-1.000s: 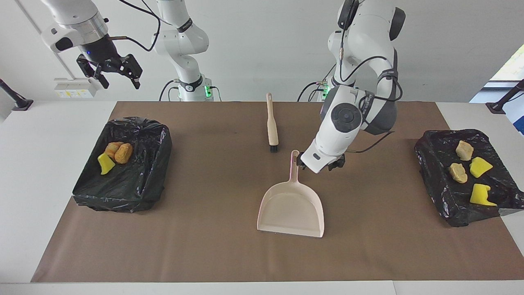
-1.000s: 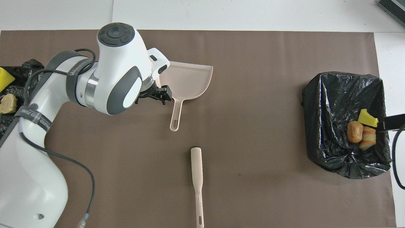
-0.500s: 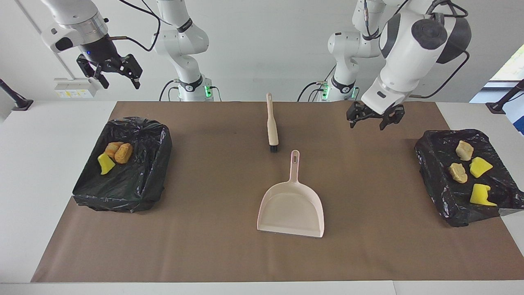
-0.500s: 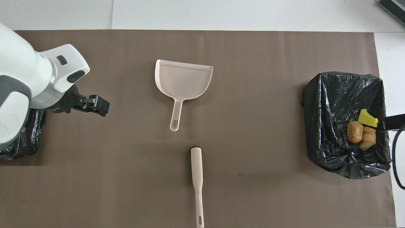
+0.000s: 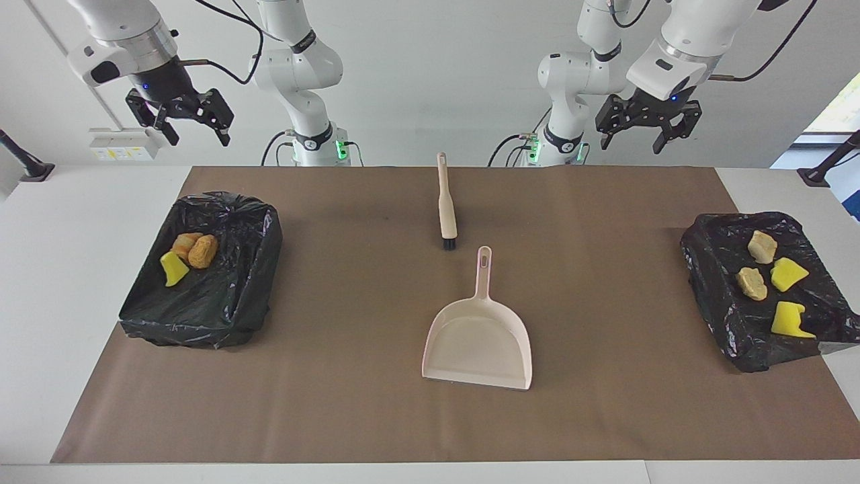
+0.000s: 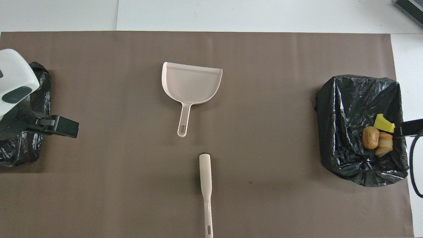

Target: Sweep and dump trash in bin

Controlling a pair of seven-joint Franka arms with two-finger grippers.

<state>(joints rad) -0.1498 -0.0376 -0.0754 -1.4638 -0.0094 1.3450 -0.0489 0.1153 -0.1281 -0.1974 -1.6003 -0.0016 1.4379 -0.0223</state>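
left gripper [image 5: 646, 128] open, empty | right gripper [image 5: 180, 119] likely open, empty

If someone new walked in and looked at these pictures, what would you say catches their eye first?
Probably the two black bag-lined bins, one at the right arm's end and one at the left arm's end, with yellow and tan trash scraps inside. Next, the empty pink dustpan mid-table, its brush lying nearer the robots. The left gripper and right gripper hang open, high up.
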